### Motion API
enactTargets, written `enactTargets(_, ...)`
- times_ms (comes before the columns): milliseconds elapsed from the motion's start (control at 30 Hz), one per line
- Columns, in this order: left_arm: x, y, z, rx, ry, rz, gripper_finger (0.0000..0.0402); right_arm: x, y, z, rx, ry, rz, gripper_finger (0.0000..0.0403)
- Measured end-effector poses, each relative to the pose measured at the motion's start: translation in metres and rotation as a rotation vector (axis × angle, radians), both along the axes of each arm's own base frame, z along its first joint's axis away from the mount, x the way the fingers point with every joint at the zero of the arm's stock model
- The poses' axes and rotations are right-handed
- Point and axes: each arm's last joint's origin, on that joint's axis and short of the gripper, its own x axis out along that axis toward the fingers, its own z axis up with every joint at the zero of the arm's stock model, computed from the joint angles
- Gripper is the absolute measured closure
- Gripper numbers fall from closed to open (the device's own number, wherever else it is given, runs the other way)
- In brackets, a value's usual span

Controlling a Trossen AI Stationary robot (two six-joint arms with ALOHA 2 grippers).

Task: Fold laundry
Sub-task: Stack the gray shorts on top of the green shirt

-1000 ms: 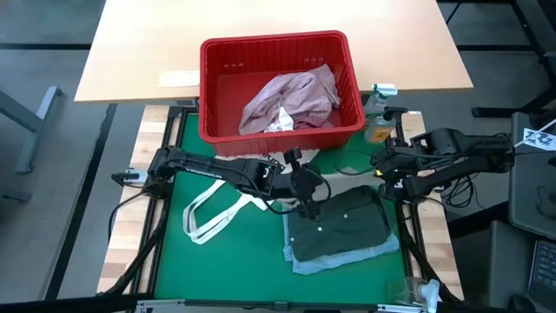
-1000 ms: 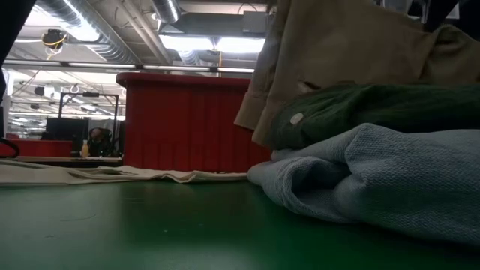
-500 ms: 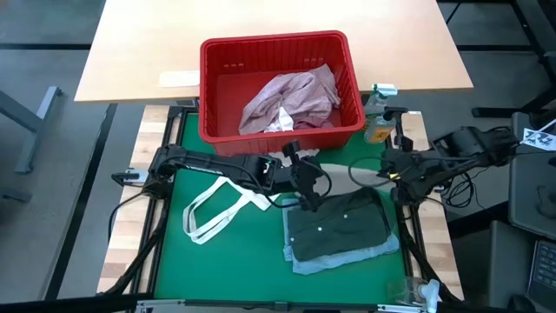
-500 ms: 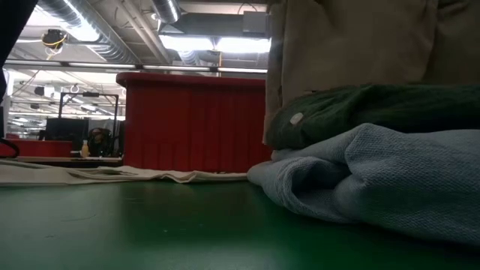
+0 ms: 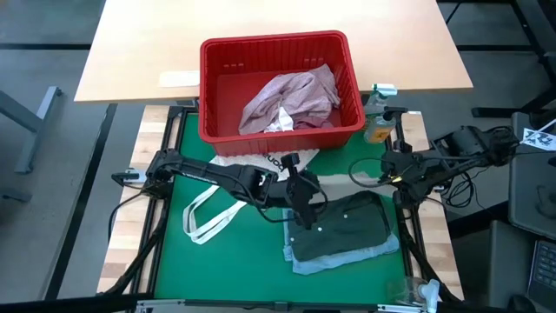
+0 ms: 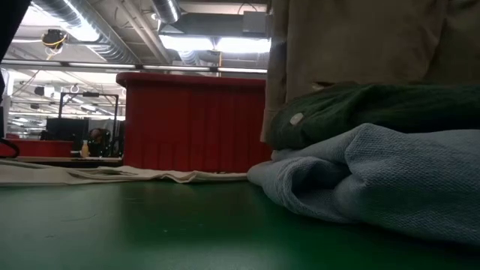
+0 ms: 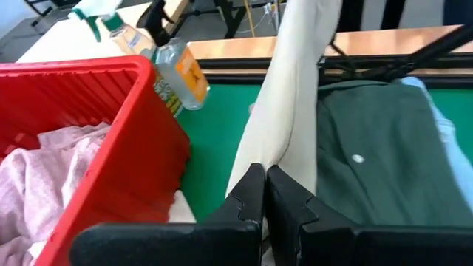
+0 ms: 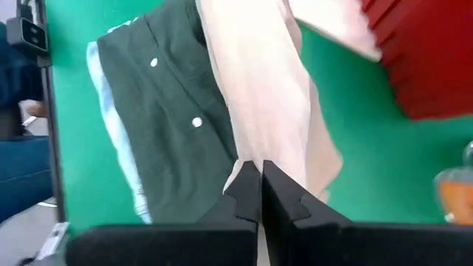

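Note:
A beige garment (image 7: 295, 96) (image 8: 251, 96) is stretched between my two grippers above the green mat; in the low view its cloth (image 6: 352, 45) hangs down behind the stack. My left gripper (image 5: 301, 193) (image 7: 266, 181) is at mid-table and is shut on it. My right gripper (image 5: 388, 171) (image 8: 260, 177) is near the right edge, also shut on it. Below lies a folded dark green garment (image 5: 343, 226) (image 6: 375, 105) on a folded light blue one (image 5: 339, 259) (image 6: 375, 180). A mottled pink garment (image 5: 291, 97) and a small white piece (image 5: 280, 122) lie in the red basket. My left gripper pinches a gathered fold of the beige garment (image 7: 277, 159) between its two fingers, coming from the table's left. The cloth runs away from the fingers as a narrow drawn band, lifted off the mat. My right gripper pinches the garment's other end (image 8: 255, 151) between its two fingers, slanting down from the table's right. The cloth stretches away from the fingers over the dark green garment.
The red basket (image 5: 217, 87) stands at the mat's far edge. A spray bottle (image 5: 378, 113) (image 7: 181, 74) stands by its right corner. A white tote bag (image 5: 217, 213) with loop handles lies on the mat's left part. Bare green mat (image 5: 243, 269) shows at the near left.
My right arm has risen a little, and my left arm has shifted a little toward the near edge. The beige garment's hanging edge, slanted a second ago, now hangs straight and sits farther toward the stack in the low view.

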Motion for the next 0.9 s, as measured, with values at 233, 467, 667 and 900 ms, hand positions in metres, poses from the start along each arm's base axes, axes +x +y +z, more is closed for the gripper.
enactTargets(233,-0.002,-0.030,-0.020,-0.047,0.024,-0.035,0.0401,0.000,0.025,-0.033,0.027,0.129,-0.011,0.0403)
enactTargets(467,-0.004,-0.058,-0.053,-0.118,0.024,-0.056,0.0401,-0.003,0.068,-0.066,-0.028,0.216,-0.021,0.0403)
enactTargets(667,-0.003,-0.081,-0.084,-0.179,0.040,-0.111,0.0401,-0.002,0.105,-0.093,-0.031,0.222,0.009,0.0403)
enactTargets(900,-0.008,-0.107,-0.093,-0.201,0.035,-0.165,0.0401,-0.004,0.143,-0.116,-0.024,0.251,0.018,0.0403)
